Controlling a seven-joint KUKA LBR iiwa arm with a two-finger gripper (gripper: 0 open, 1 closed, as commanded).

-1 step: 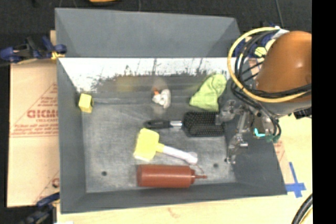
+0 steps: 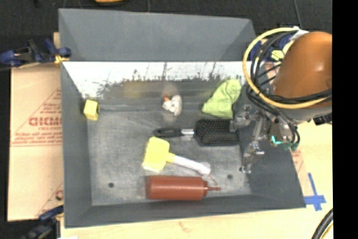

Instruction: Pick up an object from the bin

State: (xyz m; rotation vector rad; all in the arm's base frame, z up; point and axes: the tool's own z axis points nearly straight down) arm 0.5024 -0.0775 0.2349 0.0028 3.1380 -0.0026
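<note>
My gripper (image 2: 253,145) hangs low at the right side of the bin, just right of a black hairbrush (image 2: 215,132) whose handle points left. A crumpled green cloth (image 2: 222,99) lies up-left of the gripper, by the back wall. A yellow-headed brush with a white handle (image 2: 158,154) lies left of the gripper in the middle of the bin. A red-brown squeeze bottle (image 2: 176,188) lies on its side along the front wall. I see nothing held in the gripper.
A small white and orange toy (image 2: 173,104) sits near the back wall. A yellow cube (image 2: 91,109) rests at the far left. The arm's orange cover and cable loops hang over the bin's right rim.
</note>
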